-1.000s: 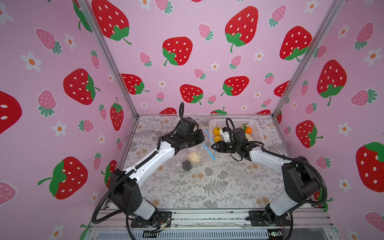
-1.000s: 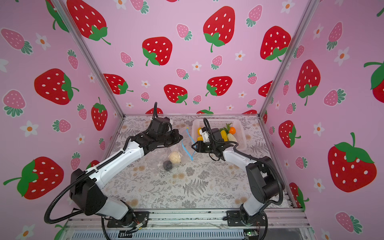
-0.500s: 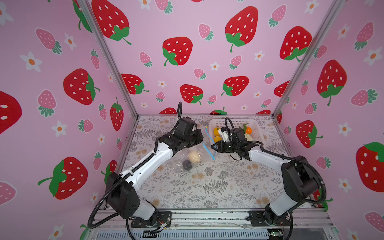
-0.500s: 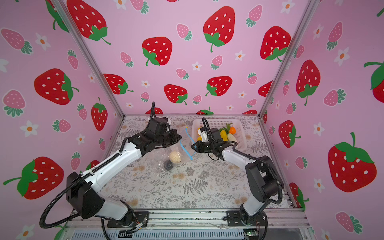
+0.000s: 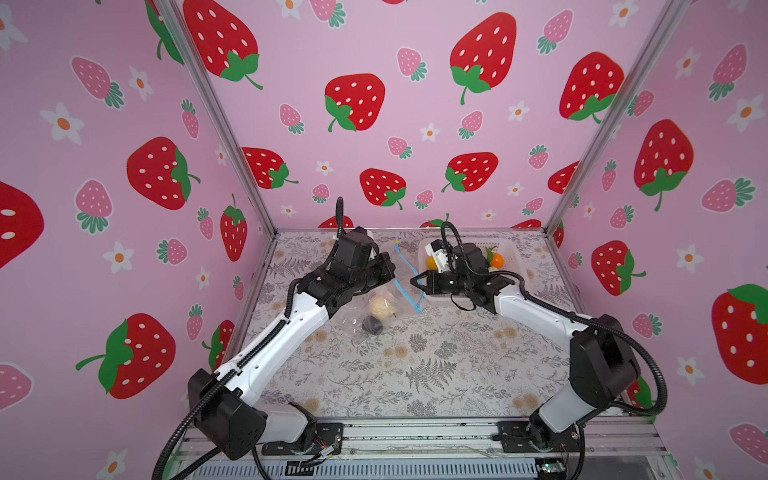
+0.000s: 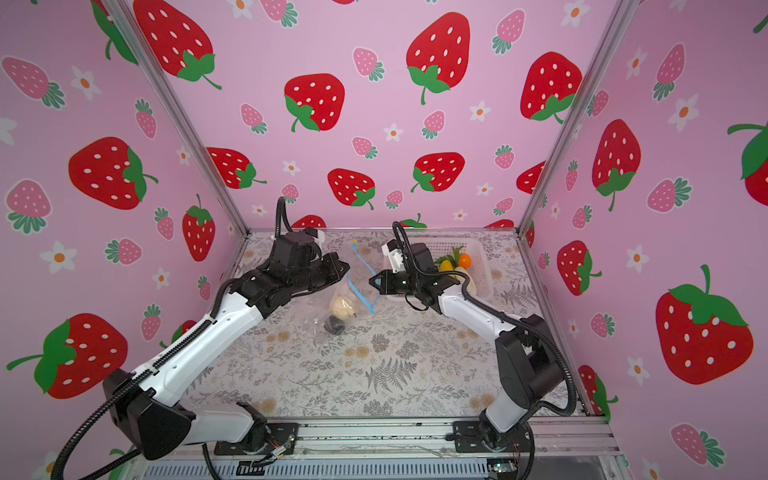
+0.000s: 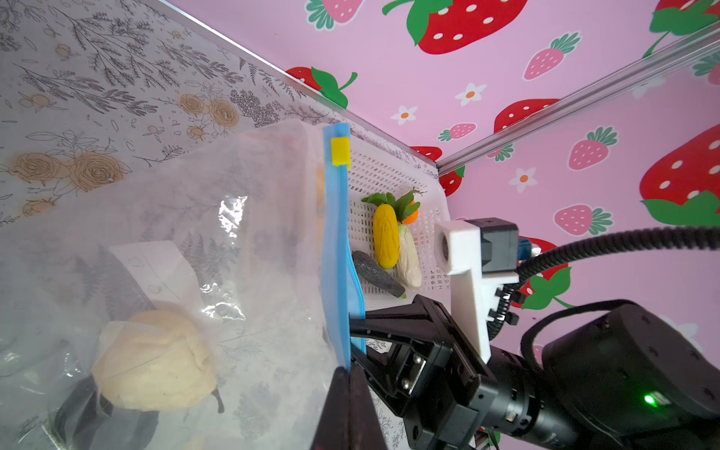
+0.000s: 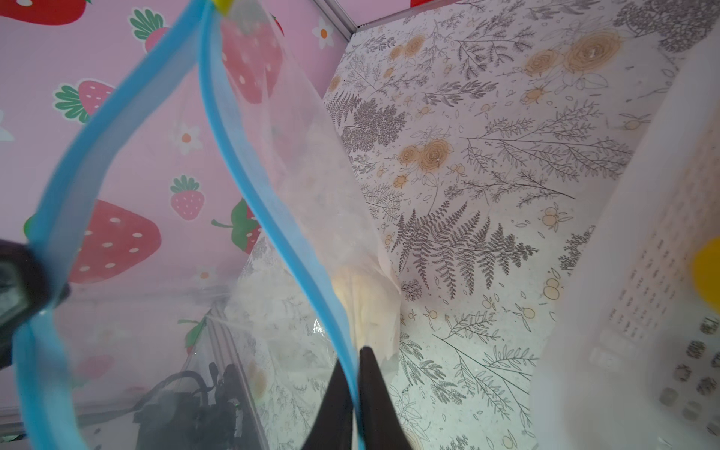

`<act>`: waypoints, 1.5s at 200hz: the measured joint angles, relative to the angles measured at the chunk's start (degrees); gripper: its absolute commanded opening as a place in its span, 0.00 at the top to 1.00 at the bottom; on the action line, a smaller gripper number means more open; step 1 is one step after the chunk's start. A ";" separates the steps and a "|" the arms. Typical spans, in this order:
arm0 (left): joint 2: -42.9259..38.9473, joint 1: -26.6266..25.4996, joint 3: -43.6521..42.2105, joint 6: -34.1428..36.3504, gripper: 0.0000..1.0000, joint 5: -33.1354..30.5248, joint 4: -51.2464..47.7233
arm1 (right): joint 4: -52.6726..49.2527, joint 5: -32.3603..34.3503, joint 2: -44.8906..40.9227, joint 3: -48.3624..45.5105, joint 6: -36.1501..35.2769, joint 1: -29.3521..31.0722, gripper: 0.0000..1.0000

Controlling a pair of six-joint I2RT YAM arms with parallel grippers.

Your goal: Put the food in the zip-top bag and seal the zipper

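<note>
Two arms: both reach from the near rail over the floral-printed counter (image 5: 436, 365). Their white forearms slant inward, so the wrists face each other towards the back.
Left arm: the elbow sits low and the forearm rises to the back right. The left gripper (image 5: 391, 272) points right and is closed tight on one lip of the zipper (image 7: 336, 241), as the left wrist view shows.
Right arm: the upper link stands upright at the near right and the forearm runs back and left. The right gripper (image 5: 415, 281) points left, roughly level, with its fingers (image 8: 374, 393) pinched on the zipper's other lip.
Zip-top bag: the crinkly transparent zip-top bag (image 5: 353, 316) hangs between the two grippers. Its lower part rests on the counter and its mouth edge is lifted.
Zipper: a thin light blue strip with a small yellow tab (image 7: 339, 155) at its far end. The right wrist view shows the two lips bowed apart, so the mouth is open.
Inside the bag: a cream-white lumpy piece (image 6: 343, 307) and a dark grey-black piece (image 6: 334, 324) lie touching, low in the bag.
Basket: the white perforated plastic basket (image 6: 478, 253) sits just behind the right gripper. It holds a yellow corn cob (image 7: 385, 241), a cream-white piece (image 7: 409, 261), a dark grey piece (image 7: 376, 274), an orange piece (image 5: 497, 260) and green leaves (image 7: 383, 198).
</note>
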 measured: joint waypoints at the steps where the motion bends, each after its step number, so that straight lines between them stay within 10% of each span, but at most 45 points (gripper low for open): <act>1: -0.09 0.04 0.00 0.00 1.00 -0.02 -0.09 | -0.02 0.02 -0.02 0.09 0.02 0.09 0.91; 178: -11.65 5.92 0.94 2.27 1.00 -1.51 -8.74 | -2.67 2.80 -0.98 5.22 0.76 5.64 0.91; 300: -5.46 5.97 0.92 1.42 1.00 5.64 -4.81 | -4.31 5.42 -8.02 2.32 -2.69 0.07 0.55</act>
